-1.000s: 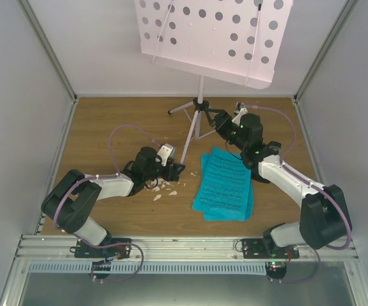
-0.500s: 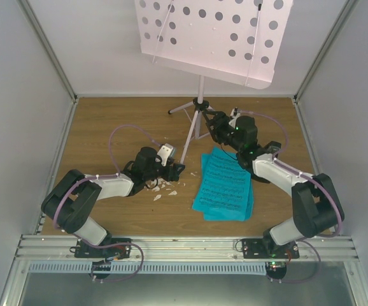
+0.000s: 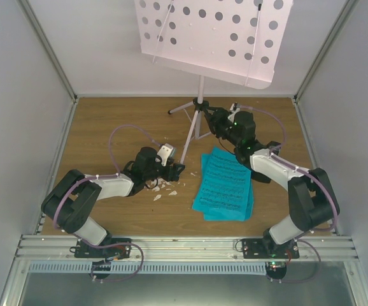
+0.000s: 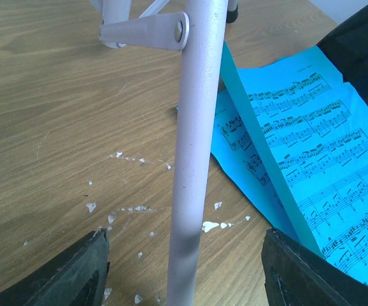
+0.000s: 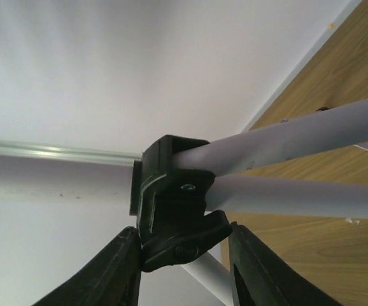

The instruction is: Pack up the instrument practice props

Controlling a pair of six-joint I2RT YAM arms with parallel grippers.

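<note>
Music stand [image 3: 209, 38]: looks like pale pink painted metal, smooth, with a satin sheen along the tube. Tripod hub [image 5: 171, 197]: black moulded plastic, semi-matt. Sheets [image 3: 225, 185]: thin bright blue paper, matt, black print. Table [image 3: 107, 121]: wood-grain top, matt. Scraps [image 4: 211, 225] at 9 o'clock of the sheets: white, flaky.

The left arm [image 3: 114, 186] and right arm [image 3: 279, 171] share one build: white curved shells between black joint housings. A thin lilac cable [image 3: 112, 141] loops along each. Black bases [image 3: 98, 248] sit near the frame's lower edge, where a small green light [image 3: 272, 262] glows at lower right. The jaws are matte black wedges.
</note>
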